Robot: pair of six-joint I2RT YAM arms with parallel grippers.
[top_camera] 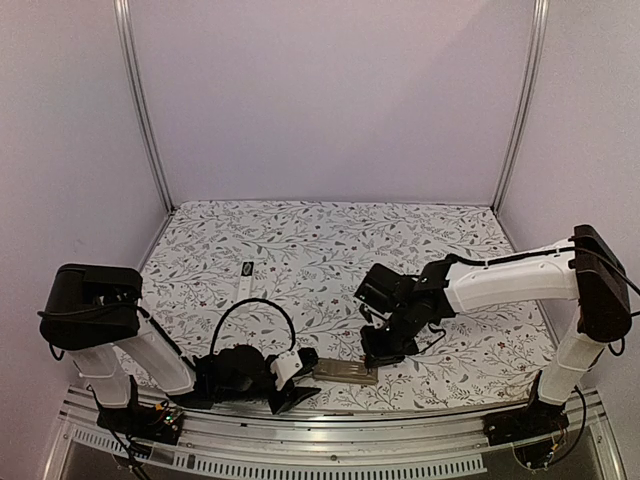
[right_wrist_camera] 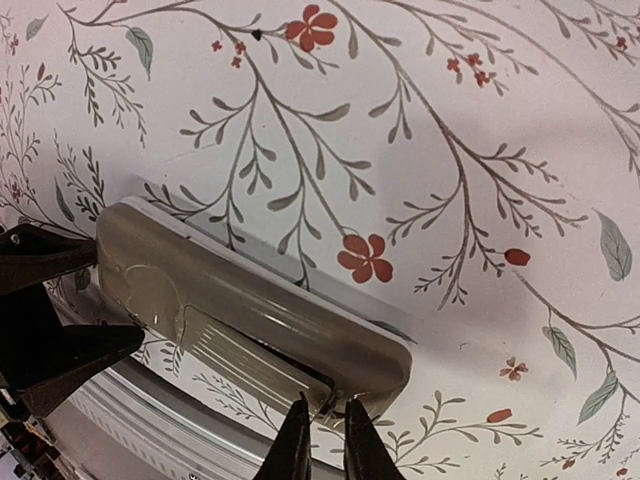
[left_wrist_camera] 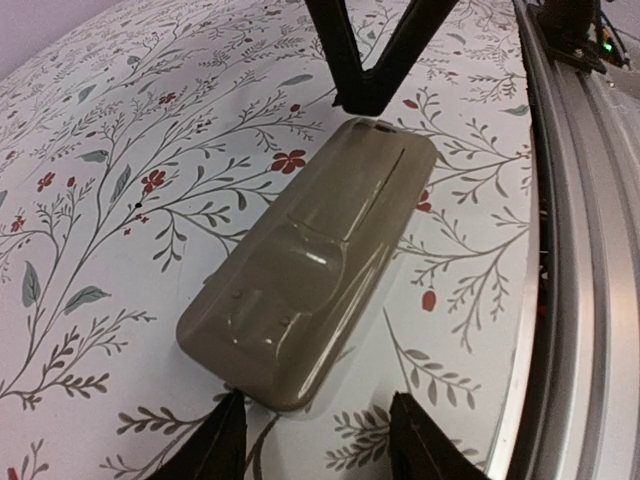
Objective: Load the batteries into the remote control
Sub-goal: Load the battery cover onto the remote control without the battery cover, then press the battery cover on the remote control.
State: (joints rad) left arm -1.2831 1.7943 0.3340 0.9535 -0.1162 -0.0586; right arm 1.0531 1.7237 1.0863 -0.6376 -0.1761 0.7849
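Observation:
The remote control (top_camera: 346,372) is grey-olive and lies back side up near the table's front edge. From the left, my left gripper (left_wrist_camera: 320,440) stands open, the remote (left_wrist_camera: 310,280) having its near end just ahead of the fingertips. My right gripper (right_wrist_camera: 327,440) is at the other end, its jaws almost together on the edge of the battery cover (right_wrist_camera: 255,365). The cover is lifted a little, with a dark gap under it. In the left wrist view the right gripper (left_wrist_camera: 372,100) shows as a dark V at the remote's far end. I cannot make out the batteries.
A small white remote (top_camera: 247,287) and a tiny dark thing (top_camera: 248,267) lie further back on the left of the floral tablecloth (top_camera: 320,250). The metal rail (top_camera: 330,420) runs along the front edge, close to the grey remote.

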